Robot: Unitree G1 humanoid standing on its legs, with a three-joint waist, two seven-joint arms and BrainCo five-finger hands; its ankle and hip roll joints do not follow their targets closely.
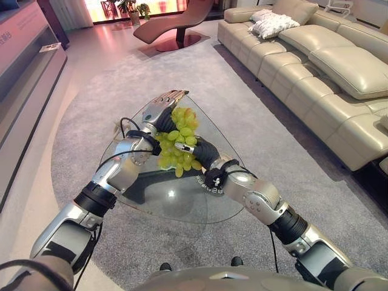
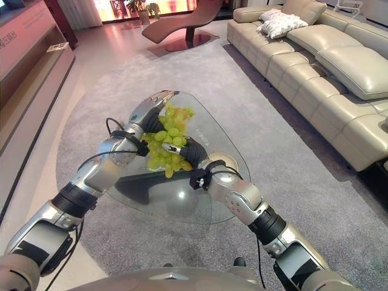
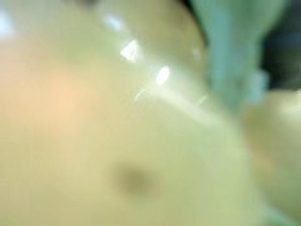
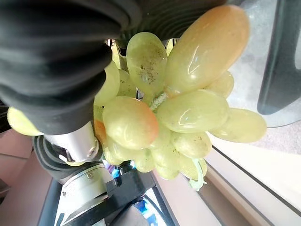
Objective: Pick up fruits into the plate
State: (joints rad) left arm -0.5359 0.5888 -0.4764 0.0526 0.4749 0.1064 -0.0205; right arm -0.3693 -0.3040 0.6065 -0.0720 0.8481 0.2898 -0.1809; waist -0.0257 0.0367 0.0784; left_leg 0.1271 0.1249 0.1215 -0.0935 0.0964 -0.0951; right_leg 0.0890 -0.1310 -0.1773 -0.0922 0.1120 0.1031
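A bunch of green grapes hangs over the round glass table, held up between my two hands. My left hand lies behind the bunch with its fingers straight, pointing away from me, and the grapes rest against its palm. From the near right, my right hand has a finger curled over the front of the bunch. The right wrist view shows the grapes pressed close beside this hand's silver finger. A grape sits right against the left wrist camera. A pale round shape lies by my right wrist.
The glass table stands on a grey round rug, with its dark base showing through the top. A beige leather sofa runs along the right. A brown lounge chair stands far ahead, and a low cabinet lines the left.
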